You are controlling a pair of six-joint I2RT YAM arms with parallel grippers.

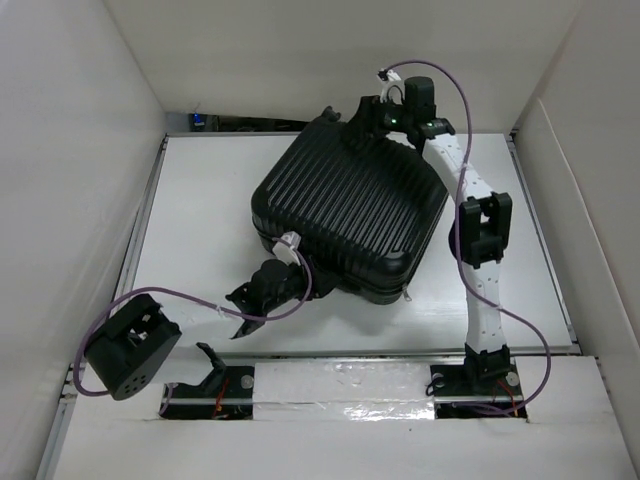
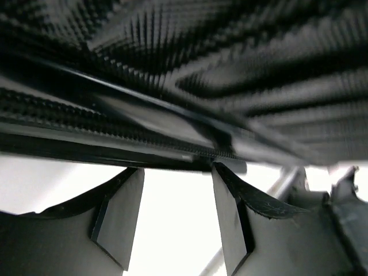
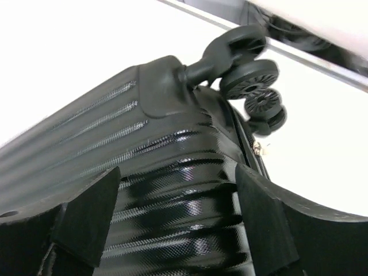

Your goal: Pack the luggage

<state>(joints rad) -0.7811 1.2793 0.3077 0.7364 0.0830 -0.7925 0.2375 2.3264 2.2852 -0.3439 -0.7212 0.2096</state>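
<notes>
The luggage (image 1: 350, 205) is a black ribbed hard-shell suitcase lying closed and turned at an angle on the white table (image 1: 200, 210). My left gripper (image 1: 283, 268) is at the middle of its near side. In the left wrist view it (image 2: 177, 169) is half open, with its fingertips up against the zipper seam (image 2: 172, 148) of the luggage (image 2: 230, 69) and nothing between them. My right gripper (image 1: 370, 118) is at the far corner. In the right wrist view it (image 3: 178, 172) is open over the ribbed shell (image 3: 161, 149), close to the wheels (image 3: 250, 77).
White walls enclose the table on the left, the back and the right. A metal rail (image 1: 350, 352) runs along the near edge by the arm bases. The left arm's black elbow (image 1: 130, 350) hangs over the near-left corner. A small zipper pull (image 3: 257, 149) shows by the wheels.
</notes>
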